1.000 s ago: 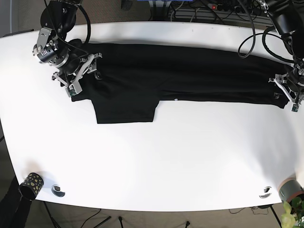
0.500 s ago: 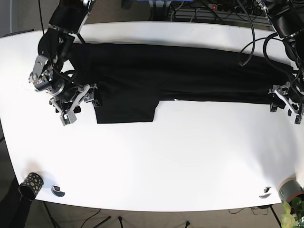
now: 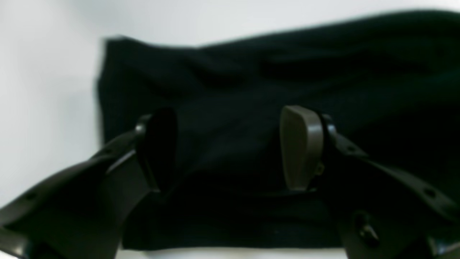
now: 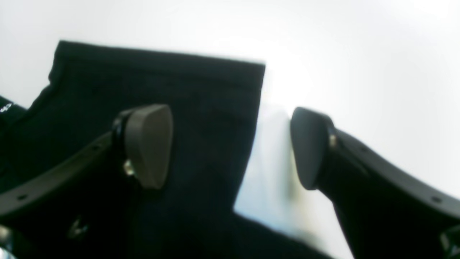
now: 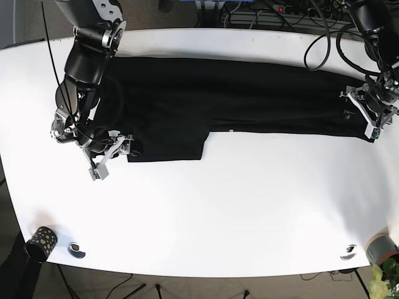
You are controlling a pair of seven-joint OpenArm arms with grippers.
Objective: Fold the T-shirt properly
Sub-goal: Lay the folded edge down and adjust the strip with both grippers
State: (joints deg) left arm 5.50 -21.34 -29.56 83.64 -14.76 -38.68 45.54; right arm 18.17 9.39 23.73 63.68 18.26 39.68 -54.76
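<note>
The black T-shirt [image 5: 237, 96] lies as a long band across the far half of the white table [image 5: 218, 205], with one sleeve [image 5: 165, 146] sticking out toward the front. My right gripper [image 5: 109, 152] is at that sleeve's left edge. In the right wrist view it [image 4: 230, 145] stands open, the sleeve [image 4: 161, 79] edge running between its fingers. My left gripper [image 5: 365, 116] is over the shirt's right end. In the left wrist view it [image 3: 230, 147] is open above the black cloth [image 3: 251, 72], near a corner.
A speckled cup [image 5: 42, 238] and a small round object [image 5: 76, 250] sit at the front left corner. Another round object [image 5: 349, 251] and a plant pot [image 5: 381, 249] are at the front right. Cables [image 5: 268, 12] run behind the table's back edge.
The right arm has come down from the shirt's shoulder to the sleeve's left edge. The left arm dipped toward the front, then moved back up over the shirt's right end.
</note>
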